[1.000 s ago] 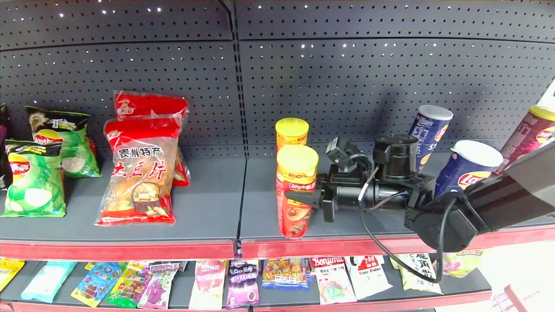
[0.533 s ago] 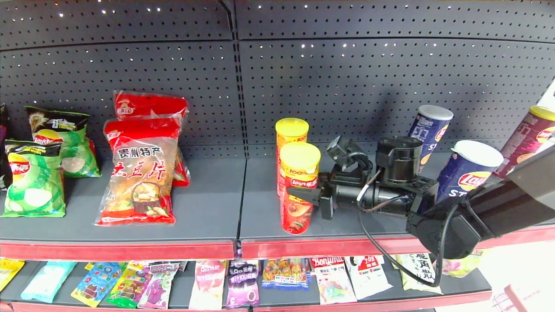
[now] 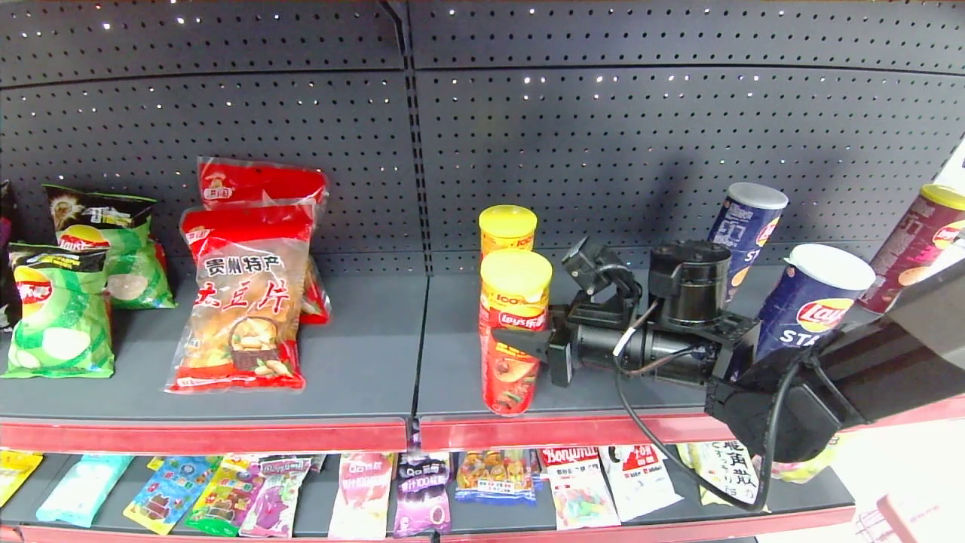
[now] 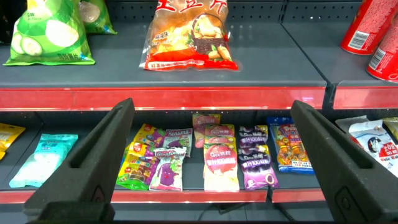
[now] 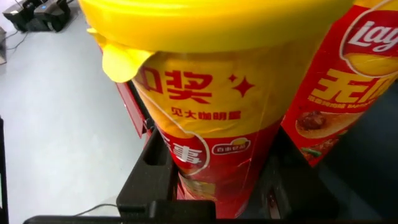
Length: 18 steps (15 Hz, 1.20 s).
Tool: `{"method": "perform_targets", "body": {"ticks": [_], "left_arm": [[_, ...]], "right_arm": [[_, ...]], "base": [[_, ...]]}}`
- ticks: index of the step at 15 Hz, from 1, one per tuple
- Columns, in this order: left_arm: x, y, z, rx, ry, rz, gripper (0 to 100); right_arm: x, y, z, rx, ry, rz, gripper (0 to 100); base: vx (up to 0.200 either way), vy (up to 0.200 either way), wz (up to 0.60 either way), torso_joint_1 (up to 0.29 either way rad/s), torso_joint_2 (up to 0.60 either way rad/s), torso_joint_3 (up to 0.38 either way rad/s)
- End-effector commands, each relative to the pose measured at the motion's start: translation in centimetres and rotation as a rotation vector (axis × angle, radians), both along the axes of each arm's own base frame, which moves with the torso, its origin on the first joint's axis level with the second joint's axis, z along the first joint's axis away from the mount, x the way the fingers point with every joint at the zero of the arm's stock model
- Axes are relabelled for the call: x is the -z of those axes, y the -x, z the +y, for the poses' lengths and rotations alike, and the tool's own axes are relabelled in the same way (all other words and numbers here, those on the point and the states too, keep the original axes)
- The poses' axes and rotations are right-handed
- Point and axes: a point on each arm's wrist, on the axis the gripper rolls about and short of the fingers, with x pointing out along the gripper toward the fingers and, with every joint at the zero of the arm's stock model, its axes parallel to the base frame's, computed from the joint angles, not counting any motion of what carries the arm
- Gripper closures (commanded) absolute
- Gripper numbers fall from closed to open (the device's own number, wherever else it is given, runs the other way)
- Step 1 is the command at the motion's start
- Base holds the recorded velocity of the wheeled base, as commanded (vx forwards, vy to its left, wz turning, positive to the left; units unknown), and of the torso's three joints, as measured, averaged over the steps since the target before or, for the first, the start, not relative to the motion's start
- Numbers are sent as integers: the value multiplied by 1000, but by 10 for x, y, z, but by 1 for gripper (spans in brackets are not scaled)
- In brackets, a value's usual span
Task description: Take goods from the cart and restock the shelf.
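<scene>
Centre frame: right gripper (image 3: 520, 348) jaws clamped on red can (image 3: 516, 302), near shelf (image 3: 362, 377) lip; seat base flat in front of rear can (image 3: 507, 226), then release; left gripper (image 4: 212, 106) jaws wide, empty

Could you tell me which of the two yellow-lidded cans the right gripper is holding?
The front can, near the red shelf edge; the other can stands free behind it.

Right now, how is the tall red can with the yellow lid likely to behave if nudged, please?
Probably tippy: the tall red can is narrow for its height and close to the shelf's red front edge. Likely stiff: no denting shows where the right gripper clamps it. On its side it would probably roll.
</scene>
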Motion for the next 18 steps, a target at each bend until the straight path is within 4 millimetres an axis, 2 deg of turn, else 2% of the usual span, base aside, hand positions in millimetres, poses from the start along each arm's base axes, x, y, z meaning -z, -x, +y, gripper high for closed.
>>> {"method": "perform_targets", "body": {"ticks": [1,11,12,18], "left_arm": [[0,0,0,-1,0,1,0],[0,0,0,0,0,1,0],[0,0,0,2,0,1,0],[0,0,0,0,0,1,0]], "right_arm": [[0,2,0,-3,3,-1,100],[5,5,-1,-12,23,-26,100],[5,5,-2,-10,23,-26,0],[-3,7,-4,-5,7,-39,0]], "base": [[0,0,0,0,0,0],[0,0,0,0,0,0],[0,0,0,0,0,0],[0,0,0,0,0,0]]}}
